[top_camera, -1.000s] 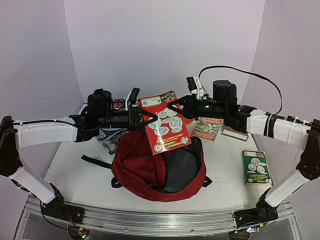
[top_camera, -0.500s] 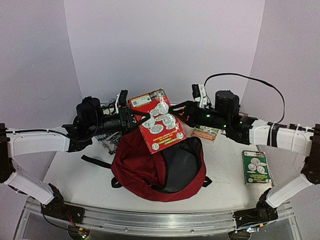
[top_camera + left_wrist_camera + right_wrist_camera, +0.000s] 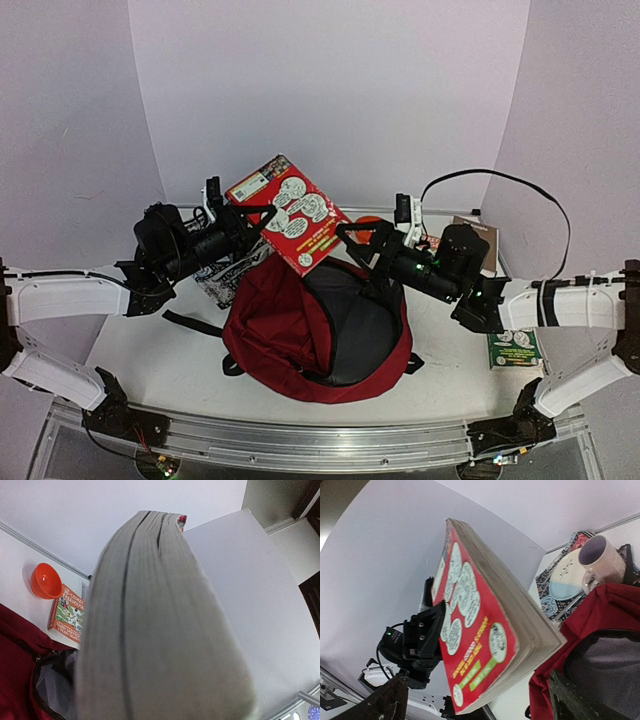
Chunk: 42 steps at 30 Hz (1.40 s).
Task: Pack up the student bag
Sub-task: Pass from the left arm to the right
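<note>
Backpack [image 3: 285, 335], dark red, lies at the centre of the surface [image 3: 150, 340]. Its main compartment is unzipped and the grey lining [image 3: 355, 325] faces up. Left tool [image 3: 262, 215] is clenched on a red paperback [image 3: 290, 212], gripping it at one edge. The book hangs tilted in the air above the bag's far-left rim, clear of the fabric. That arm's wrist view shows mostly the page block. Right tool [image 3: 352, 240] is released, fingers spread wide with nothing between them, just right of the book. Behind the bag sit an orange bowl [image 3: 45, 581] and a Treehouse book [image 3: 67, 616]. A mug [image 3: 600, 560] and a patterned cloth [image 3: 560, 605] sit just left of the bag. A green book [image 3: 515, 345] lies at right, partly behind the right arm.
</note>
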Each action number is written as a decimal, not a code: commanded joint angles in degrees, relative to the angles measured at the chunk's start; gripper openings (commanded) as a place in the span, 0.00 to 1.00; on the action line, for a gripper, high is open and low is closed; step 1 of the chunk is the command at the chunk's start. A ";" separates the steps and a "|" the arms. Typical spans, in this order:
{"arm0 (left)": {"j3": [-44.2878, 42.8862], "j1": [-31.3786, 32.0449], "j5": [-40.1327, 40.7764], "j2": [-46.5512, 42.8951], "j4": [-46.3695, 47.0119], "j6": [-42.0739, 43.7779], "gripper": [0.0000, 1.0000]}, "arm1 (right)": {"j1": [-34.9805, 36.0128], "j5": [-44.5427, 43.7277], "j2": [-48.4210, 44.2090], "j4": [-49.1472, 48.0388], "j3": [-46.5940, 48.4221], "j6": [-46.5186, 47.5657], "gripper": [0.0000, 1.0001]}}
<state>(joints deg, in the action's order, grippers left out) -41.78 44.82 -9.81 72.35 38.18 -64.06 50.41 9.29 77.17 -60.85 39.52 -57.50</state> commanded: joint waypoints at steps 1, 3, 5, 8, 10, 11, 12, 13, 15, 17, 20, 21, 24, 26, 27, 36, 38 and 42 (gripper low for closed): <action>-0.16 -0.16 4.37 -2.82 9.44 -3.08 0.00 | 1.73 -2.67 3.08 -13.71 0.10 -3.65 0.98; -0.20 -0.17 4.68 -2.93 9.77 -3.47 0.00 | 2.08 -1.58 5.11 -15.79 1.04 -4.41 0.98; -0.22 -0.16 4.69 -2.97 10.31 -3.87 0.00 | 2.38 -0.78 6.68 -16.20 2.93 -4.92 0.98; -0.24 -0.10 4.48 -3.00 11.18 -4.58 0.00 | 2.88 -0.17 9.17 -16.80 5.07 -5.55 0.98; -0.33 -0.11 3.90 -3.00 11.48 -4.83 0.00 | 3.02 0.19 10.69 -18.34 6.05 -5.90 0.98; -0.31 -0.09 3.67 -2.94 11.56 -4.99 0.00 | 3.09 0.68 11.37 -19.18 6.98 -5.90 0.98; -0.09 -0.10 3.59 -2.94 11.62 -5.24 0.00 | 3.11 1.18 11.94 -19.89 7.96 -5.71 0.98; 0.22 -0.09 3.67 -2.99 11.72 -5.54 0.00 | 3.16 1.87 12.45 -20.46 8.98 -5.37 0.98; 1.08 -0.08 3.81 -3.13 11.94 -6.21 0.00 | 3.16 2.90 13.25 -21.53 10.60 -4.75 0.98; 1.65 -0.08 3.65 -3.26 12.13 -6.68 0.00 | 3.17 2.90 13.40 -21.85 11.67 -4.07 0.98; 2.51 -0.08 3.69 -3.71 12.24 -7.18 0.00 | 3.13 2.42 13.07 -22.30 12.42 -2.97 0.95; 2.83 -0.08 3.79 -3.86 12.30 -7.33 0.00 | 3.15 2.24 12.82 -22.36 12.57 -2.54 0.94; 3.68 -0.10 3.93 -4.19 12.29 -7.94 0.00 | 3.10 1.56 12.10 -22.49 12.83 -1.32 0.87; 4.10 -0.09 3.90 -4.18 12.34 -8.50 0.00 | 3.11 1.19 11.72 -22.47 12.76 -0.79 0.81; 4.28 -0.08 3.86 -4.17 12.41 -8.72 0.00 | 3.11 1.00 11.59 -22.48 12.67 -0.60 0.78; 5.73 -0.08 1.85 -3.99 12.85 -10.17 0.00 | 2.48 0.88 11.33 -22.98 12.15 0.49 0.25; 6.74 -0.07 1.86 -4.47 12.88 -9.96 0.00 | 2.33 1.18 11.21 -23.11 12.01 0.90 0.10; 9.35 -0.08 3.47 -5.60 12.72 -6.74 0.10 | 1.83 1.21 10.21 -23.17 10.81 1.31 0.00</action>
<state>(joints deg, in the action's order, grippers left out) -34.55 44.82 -6.28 69.48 47.42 -73.50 52.98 10.06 90.67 -71.56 49.74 -58.03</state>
